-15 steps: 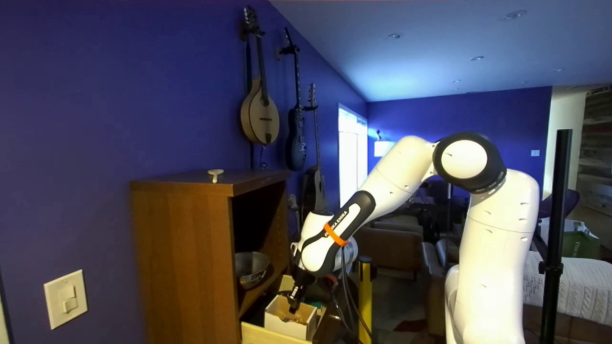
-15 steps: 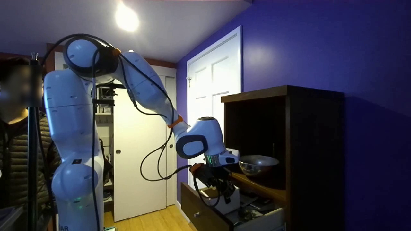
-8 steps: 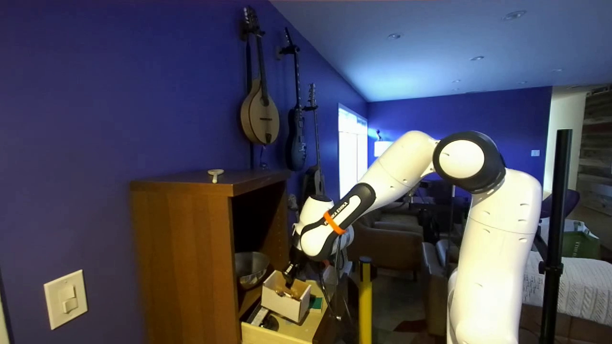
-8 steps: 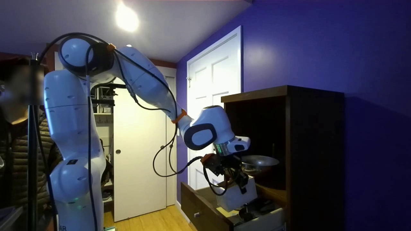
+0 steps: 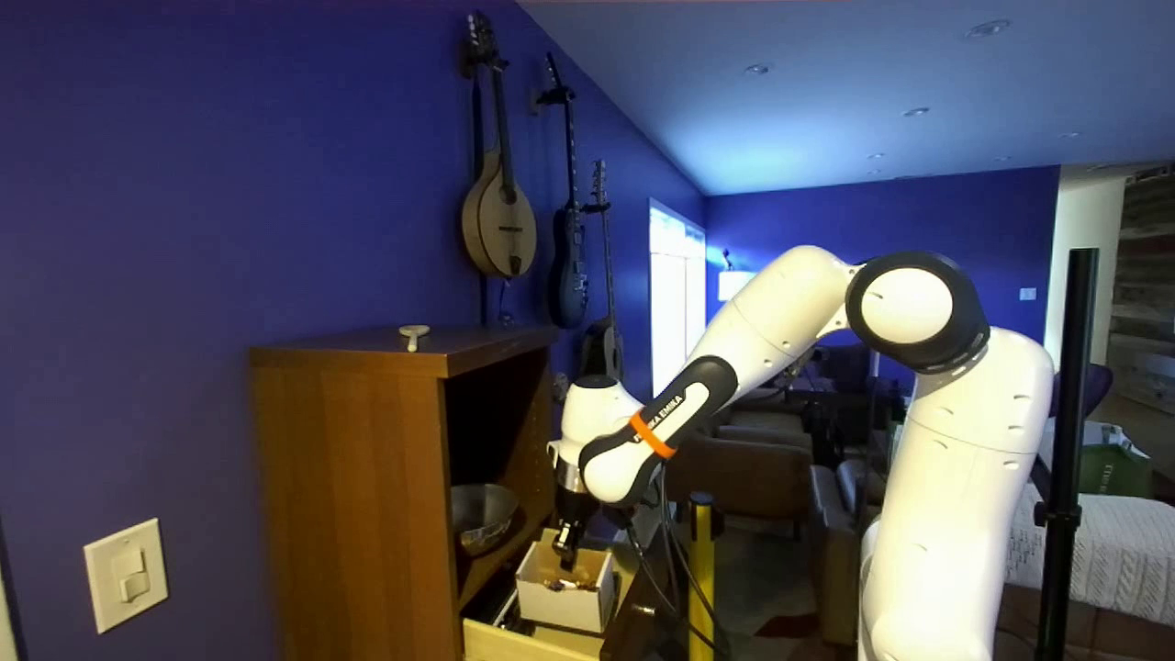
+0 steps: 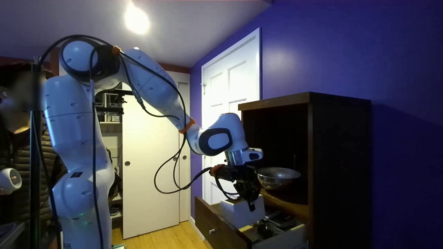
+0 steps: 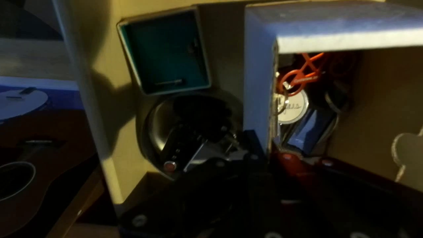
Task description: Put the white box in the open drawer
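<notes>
White box (image 5: 562, 610) in open drawer (image 5: 514, 645), mouth up; longest visible edge runs left to right in exterior view. Gripper (image 7: 270, 150) clenched on box wall. Wrist view alone shows round white tag (image 7: 293, 108) inside, teal-lined tray (image 7: 165, 56) beside.

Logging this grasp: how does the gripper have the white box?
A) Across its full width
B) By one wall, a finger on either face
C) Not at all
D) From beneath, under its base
B: in the wrist view the gripper straddles one wall of the white box, with one finger outside the box and the other inside its open top.
</notes>
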### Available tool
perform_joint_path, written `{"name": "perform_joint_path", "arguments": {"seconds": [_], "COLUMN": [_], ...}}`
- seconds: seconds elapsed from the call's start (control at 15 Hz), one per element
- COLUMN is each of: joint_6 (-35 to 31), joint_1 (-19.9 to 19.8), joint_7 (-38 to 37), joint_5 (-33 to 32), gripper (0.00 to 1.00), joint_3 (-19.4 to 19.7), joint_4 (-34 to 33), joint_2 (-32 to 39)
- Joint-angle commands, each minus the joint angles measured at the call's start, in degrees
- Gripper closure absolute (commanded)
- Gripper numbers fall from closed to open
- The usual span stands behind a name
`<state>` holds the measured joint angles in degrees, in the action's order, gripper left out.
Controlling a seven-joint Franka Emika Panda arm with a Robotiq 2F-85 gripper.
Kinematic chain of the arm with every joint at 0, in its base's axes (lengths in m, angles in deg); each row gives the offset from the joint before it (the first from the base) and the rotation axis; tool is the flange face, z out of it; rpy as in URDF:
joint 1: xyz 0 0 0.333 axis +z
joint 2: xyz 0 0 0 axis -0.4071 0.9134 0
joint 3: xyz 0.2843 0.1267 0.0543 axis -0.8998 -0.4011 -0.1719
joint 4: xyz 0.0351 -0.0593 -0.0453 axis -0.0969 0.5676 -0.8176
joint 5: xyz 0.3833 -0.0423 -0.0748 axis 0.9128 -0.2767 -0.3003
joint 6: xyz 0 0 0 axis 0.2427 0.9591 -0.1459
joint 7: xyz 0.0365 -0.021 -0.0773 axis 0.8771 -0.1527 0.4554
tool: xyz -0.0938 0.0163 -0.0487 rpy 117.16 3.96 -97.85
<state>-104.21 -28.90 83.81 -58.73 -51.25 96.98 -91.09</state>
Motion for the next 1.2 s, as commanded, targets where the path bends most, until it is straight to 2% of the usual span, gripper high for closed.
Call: {"name": "perform_joint_path", "arguments": {"seconds": [0.0,0.27,0.67,1.13], "joint_6": [9.1,14.2,13.1,12.0], "joint_1": [0.5,1.1,1.7,4.3], "joint_7": [-2.2,-5.0,-9.3,-7.3], "joint_5": [-1.8,-0.1,1.6,8.6], "gripper": [0.99,0.99,0.99,0.99], "joint_3": [-2.2,-3.1,-3.6,-3.3], "joint_4": [-1.2,-1.9,-0.2,1.4], "joint_2": [-1.4,-1.5,-1.6,-1.5]}}
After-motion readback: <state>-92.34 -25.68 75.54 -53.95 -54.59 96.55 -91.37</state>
